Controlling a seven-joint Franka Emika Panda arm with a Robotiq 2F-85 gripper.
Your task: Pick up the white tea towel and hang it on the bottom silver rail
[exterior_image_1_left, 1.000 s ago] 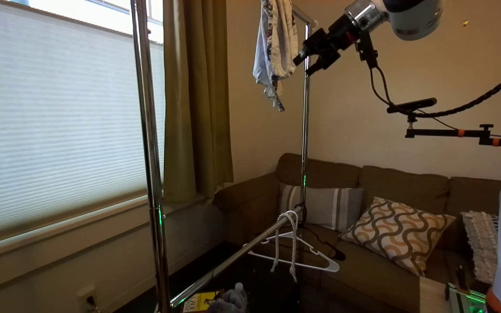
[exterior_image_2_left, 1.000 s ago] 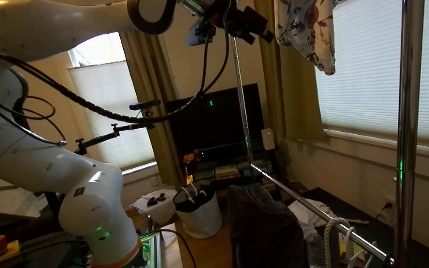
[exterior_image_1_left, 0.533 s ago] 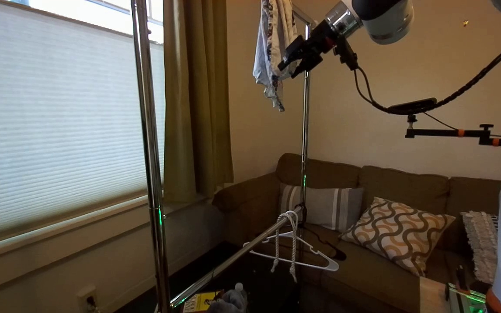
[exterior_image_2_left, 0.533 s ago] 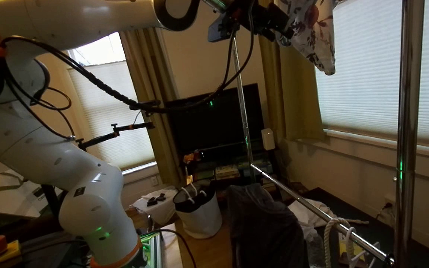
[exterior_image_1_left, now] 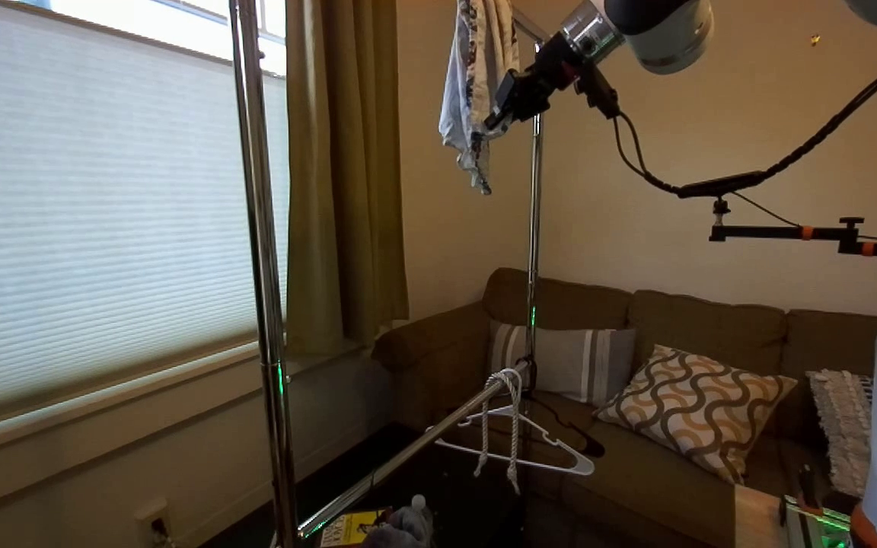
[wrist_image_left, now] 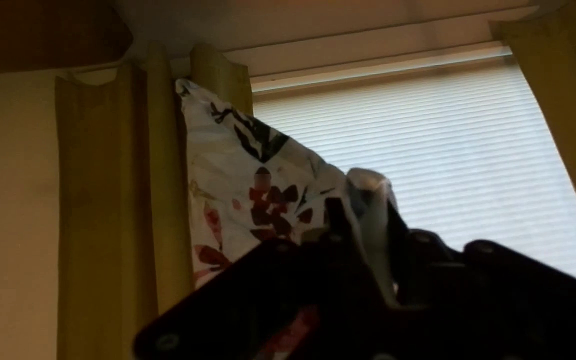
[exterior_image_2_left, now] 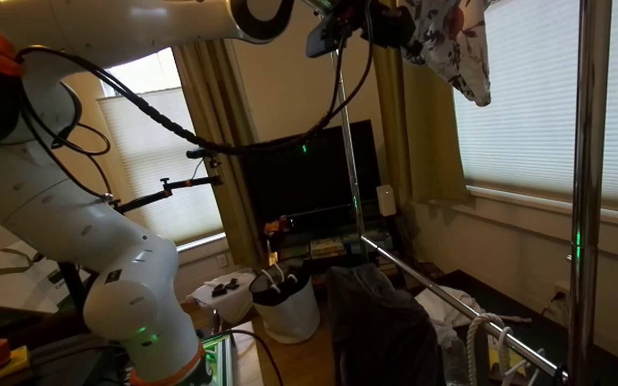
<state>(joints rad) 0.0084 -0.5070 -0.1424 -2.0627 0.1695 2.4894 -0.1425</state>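
The white tea towel (wrist_image_left: 278, 165), printed with red flowers and dark leaves, hangs high up in both exterior views, its top cut off by the frame edge (exterior_image_1_left: 473, 84) (exterior_image_2_left: 456, 59). My gripper (wrist_image_left: 365, 210) has a bunched fold of it squeezed between its two black fingers. From outside, the gripper (exterior_image_1_left: 494, 122) meets the cloth's near lower edge; a loose corner dangles below. Well beneath, the bottom silver rail (exterior_image_1_left: 408, 452) slants across the clothes rack, visible in both exterior views (exterior_image_2_left: 448, 298).
Two silver uprights (exterior_image_1_left: 259, 228) (exterior_image_1_left: 536, 228) frame the rack. A white hanger (exterior_image_1_left: 560, 464) and a knotted rope (exterior_image_1_left: 515, 426) hang on the lower rail. A dark garment (exterior_image_2_left: 379, 321) stands beside it. Behind are a sofa (exterior_image_1_left: 682, 320) and a camera arm (exterior_image_1_left: 773, 232).
My gripper has moved in to the towel, leftward in an exterior view, and its fingers have come together on the cloth. The towel has shifted slightly away from the arm.
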